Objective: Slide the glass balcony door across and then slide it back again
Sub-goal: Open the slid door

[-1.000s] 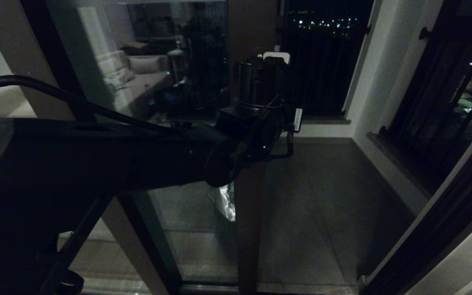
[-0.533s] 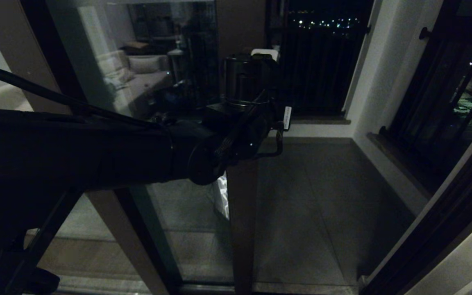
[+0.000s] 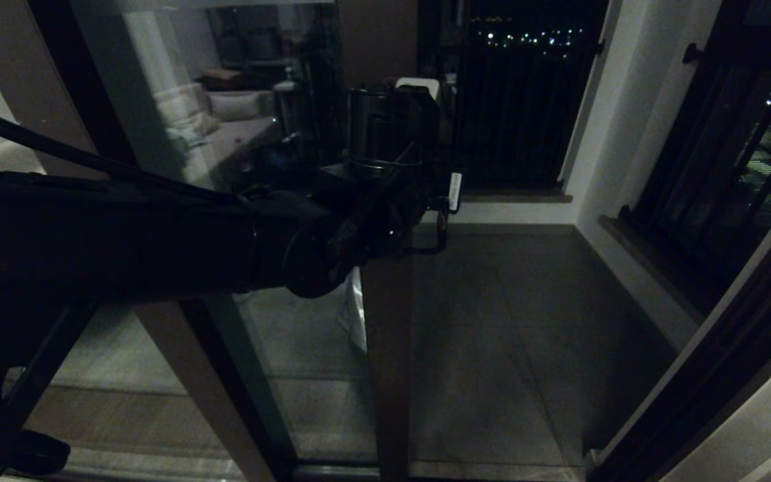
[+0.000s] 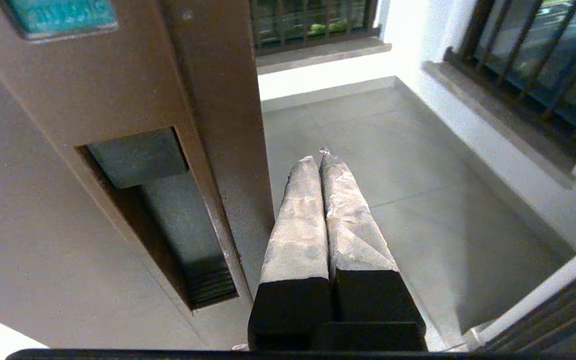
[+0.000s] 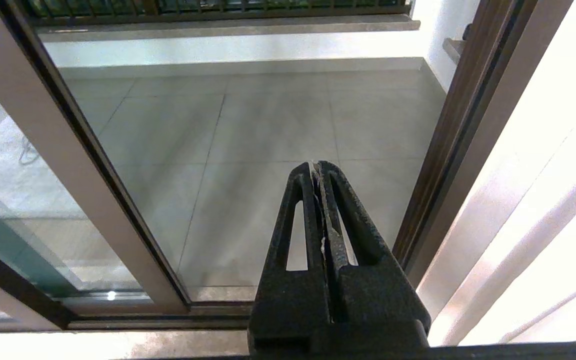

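Note:
The glass balcony door (image 3: 385, 361) is a tall glass panel in a dark brown frame, standing partly slid open. Its upright edge (image 4: 223, 100) carries a recessed slot handle (image 4: 163, 220). My left arm (image 3: 158, 234) reaches across to that edge at about chest height. My left gripper (image 4: 318, 159) is shut with nothing between its fingers, which lie right alongside the door's edge, beside the slot. The same door edge (image 5: 78, 160) shows in the right wrist view. My right gripper (image 5: 316, 165) is shut and empty, low before the open doorway; the head view does not show it.
The tiled balcony floor (image 3: 526, 321) lies beyond the opening. The brown door jamb (image 3: 713, 375) and white wall bound it on the right. A dark railing (image 3: 519, 100) closes the far side. A second brown stile (image 3: 191, 375) stands in front of the glass on the left.
The door's upright edge and my left arm have moved left together, and the opening onto the balcony has grown wider.

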Robot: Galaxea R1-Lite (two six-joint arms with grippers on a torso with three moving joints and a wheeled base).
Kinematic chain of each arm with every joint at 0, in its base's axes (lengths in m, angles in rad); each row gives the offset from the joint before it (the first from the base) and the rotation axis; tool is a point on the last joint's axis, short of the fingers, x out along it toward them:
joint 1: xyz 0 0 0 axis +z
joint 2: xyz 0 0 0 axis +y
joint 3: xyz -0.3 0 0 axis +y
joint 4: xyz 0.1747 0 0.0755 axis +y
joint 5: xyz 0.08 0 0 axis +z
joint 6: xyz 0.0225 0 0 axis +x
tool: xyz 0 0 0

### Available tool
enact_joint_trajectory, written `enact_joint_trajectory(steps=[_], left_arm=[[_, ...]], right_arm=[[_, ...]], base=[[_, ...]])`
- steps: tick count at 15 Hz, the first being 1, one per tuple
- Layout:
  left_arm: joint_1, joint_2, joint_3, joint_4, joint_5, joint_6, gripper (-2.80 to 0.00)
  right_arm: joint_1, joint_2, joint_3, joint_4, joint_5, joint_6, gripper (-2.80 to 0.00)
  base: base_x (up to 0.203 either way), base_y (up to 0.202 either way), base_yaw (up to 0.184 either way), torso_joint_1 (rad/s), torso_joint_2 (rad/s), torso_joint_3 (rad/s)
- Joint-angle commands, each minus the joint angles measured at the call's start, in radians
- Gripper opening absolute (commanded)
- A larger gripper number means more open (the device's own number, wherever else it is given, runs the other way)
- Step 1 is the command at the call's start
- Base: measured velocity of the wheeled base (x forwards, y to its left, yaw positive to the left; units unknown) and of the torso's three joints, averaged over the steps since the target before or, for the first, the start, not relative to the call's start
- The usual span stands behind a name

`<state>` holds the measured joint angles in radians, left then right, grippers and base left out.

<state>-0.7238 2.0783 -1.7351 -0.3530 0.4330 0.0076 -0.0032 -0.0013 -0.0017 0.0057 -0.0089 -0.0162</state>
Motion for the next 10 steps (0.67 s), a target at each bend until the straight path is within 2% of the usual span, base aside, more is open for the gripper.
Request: enact_joint_trajectory(steps=[1, 7, 10], left_arm=[[0.006, -0.023, 0.016, -0.004, 0.009, 0.0, -2.8], [0.026, -0.059, 0.05, -0.004, 0.009, 0.002, -2.8], [0.051, -0.093, 0.112, -0.006, 0.009, -0.001, -2.8]], right_arm=[[0.0, 0.001, 0.0, 0.0, 0.0, -0.001, -2.8], [0.0, 0.001, 0.0, 0.0, 0.0, -0.001, -2.8], [0.0, 0.001, 0.0, 0.0, 0.0, -0.001, -2.8]], base=[[0.0, 0.0, 0.0, 0.0, 0.0, 0.0], [0.0, 0.0, 0.0, 0.0, 0.0, 0.0], [0.0, 0.0, 0.0, 0.0, 0.0, 0.0]])
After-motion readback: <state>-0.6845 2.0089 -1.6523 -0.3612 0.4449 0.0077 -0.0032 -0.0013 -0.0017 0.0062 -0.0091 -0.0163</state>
